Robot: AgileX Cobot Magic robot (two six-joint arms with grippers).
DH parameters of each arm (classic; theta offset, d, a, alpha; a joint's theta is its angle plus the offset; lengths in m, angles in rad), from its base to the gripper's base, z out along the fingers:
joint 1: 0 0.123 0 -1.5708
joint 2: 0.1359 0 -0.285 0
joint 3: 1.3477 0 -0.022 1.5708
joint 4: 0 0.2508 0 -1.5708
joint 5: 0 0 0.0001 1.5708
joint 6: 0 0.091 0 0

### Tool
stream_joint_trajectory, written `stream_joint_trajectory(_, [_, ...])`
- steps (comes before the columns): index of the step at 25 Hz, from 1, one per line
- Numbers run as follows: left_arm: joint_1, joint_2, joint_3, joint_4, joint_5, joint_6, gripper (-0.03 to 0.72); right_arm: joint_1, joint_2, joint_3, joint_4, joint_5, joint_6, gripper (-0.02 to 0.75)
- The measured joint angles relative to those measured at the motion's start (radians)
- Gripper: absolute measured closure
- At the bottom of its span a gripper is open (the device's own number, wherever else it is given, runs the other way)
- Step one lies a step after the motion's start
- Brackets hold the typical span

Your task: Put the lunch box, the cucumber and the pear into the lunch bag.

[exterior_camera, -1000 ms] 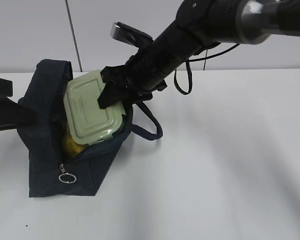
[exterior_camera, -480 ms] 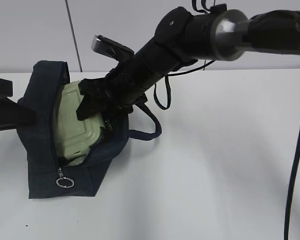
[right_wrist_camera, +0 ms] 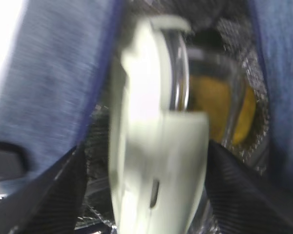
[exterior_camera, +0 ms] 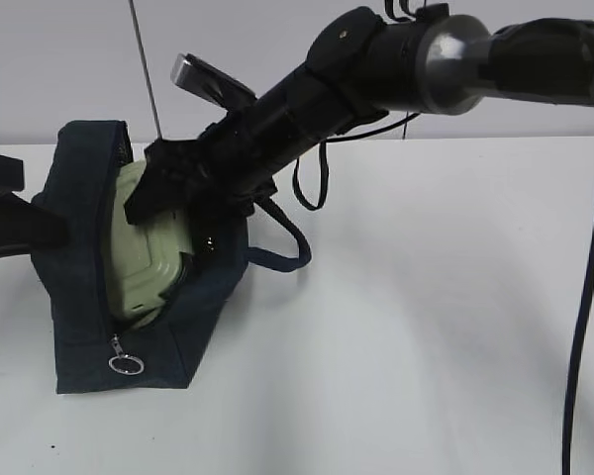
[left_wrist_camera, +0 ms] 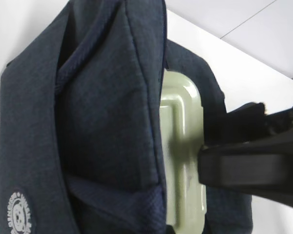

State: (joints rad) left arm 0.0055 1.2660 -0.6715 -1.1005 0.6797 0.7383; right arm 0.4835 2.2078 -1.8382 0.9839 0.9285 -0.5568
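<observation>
Pear [right_wrist_camera: 219, 114] half-hidden behind lunch box [right_wrist_camera: 156, 146]

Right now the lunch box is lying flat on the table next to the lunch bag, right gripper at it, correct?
Not quite. The lunch box isn't flat on the table beside the bag; it stands on edge inside the open lunch bag, as the exterior and left wrist views show. The right gripper is indeed at it, reaching into the bag's opening.
</observation>
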Motion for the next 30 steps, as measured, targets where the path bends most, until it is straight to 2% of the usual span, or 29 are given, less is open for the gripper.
stream_joint_trajectory(6, [0.0, 0.0, 0.0, 0.0, 0.0, 0.0, 0.704, -0.015, 0.0, -0.157, -0.082, 0.094, 0.026, 0.16])
stream_joint_trajectory(10, [0.0, 0.0, 0.0, -0.001, 0.001, 0.0, 0.704, -0.02, 0.0, -0.256, -0.235, 0.17, 0.105, 0.16])
stream_joint_trajectory(16, [0.0, 0.0, 0.0, -0.004, 0.0, 0.0, 0.704, -0.02, 0.0, -0.326, -0.527, 0.288, 0.259, 0.16])
stream_joint_trajectory(19, [0.0, 0.0, 0.0, -0.005, 0.0, 0.0, 0.704, -0.02, 0.0, -0.327, -0.604, 0.3, 0.29, 0.16])
stream_joint_trajectory(22, [0.0, 0.0, 0.0, -0.005, 0.0, 0.0, 0.704, -0.02, 0.0, -0.327, -0.619, 0.304, 0.297, 0.16])
stream_joint_trajectory(30, [0.0, 0.0, 0.0, -0.005, -0.001, 0.0, 0.704, -0.02, 0.057, -0.331, -0.557, 0.307, 0.301, 0.16])
